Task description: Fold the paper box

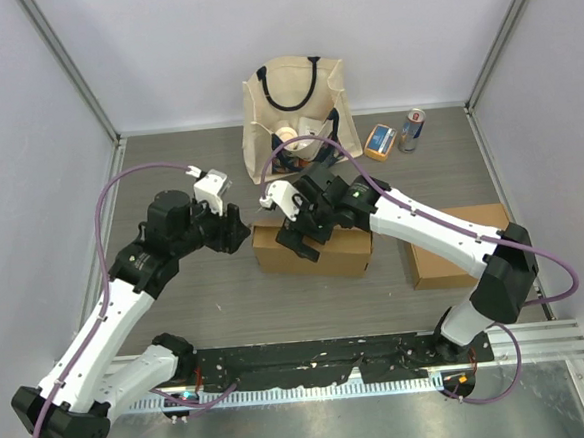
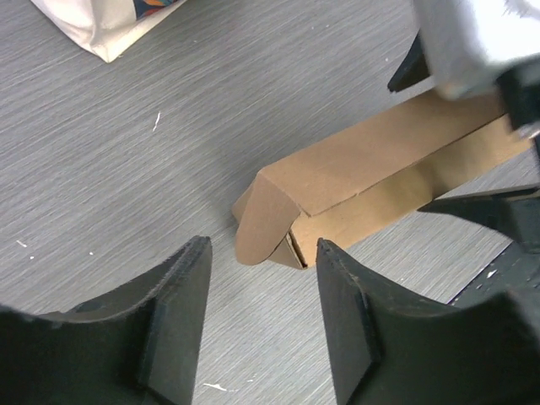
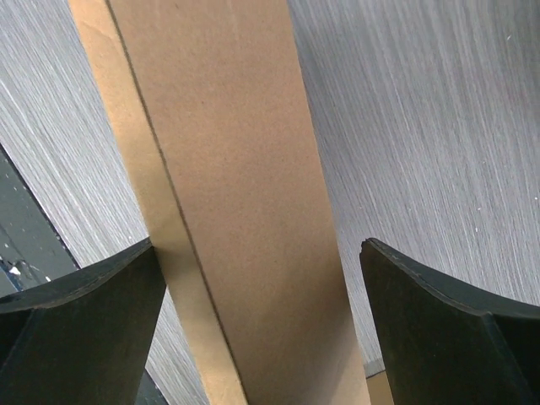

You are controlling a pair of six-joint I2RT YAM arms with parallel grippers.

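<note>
**Box body formed, left end not closed**

The grey worktop (image 1: 196, 286) carries the paper box (image 1: 324, 252) at its middle, just ahead of both arms. A flat cardboard piece (image 1: 445, 258) lies well to its right, and a tote bag (image 1: 294, 99) stands at the back edge.

The box reads as mostly done. It stands as a long, closed brown block, with its top panel lying flat and a straight seam running along its length in both wrist views.

The right gripper (image 1: 304, 240) hangs over the top of the box. In its wrist view its fingers (image 3: 93, 295) stand wide apart, with the top panel between them. Bare worktop shows between the box and one finger, so they are not clamped on it. Whether the other finger touches the box's side, I cannot tell.

The left gripper (image 1: 241, 228) sits just off the box's left end. Its fingers (image 2: 173, 295) are apart and nothing is between them.

What looks left is that end. The end flap (image 2: 263, 224) curls down loosely over the opening. A dark gap shows at the lower corner, so it appears untucked. By my reading, that flap needs pushing in. The far right end shows past the right arm, but its state is unknown.
</note>
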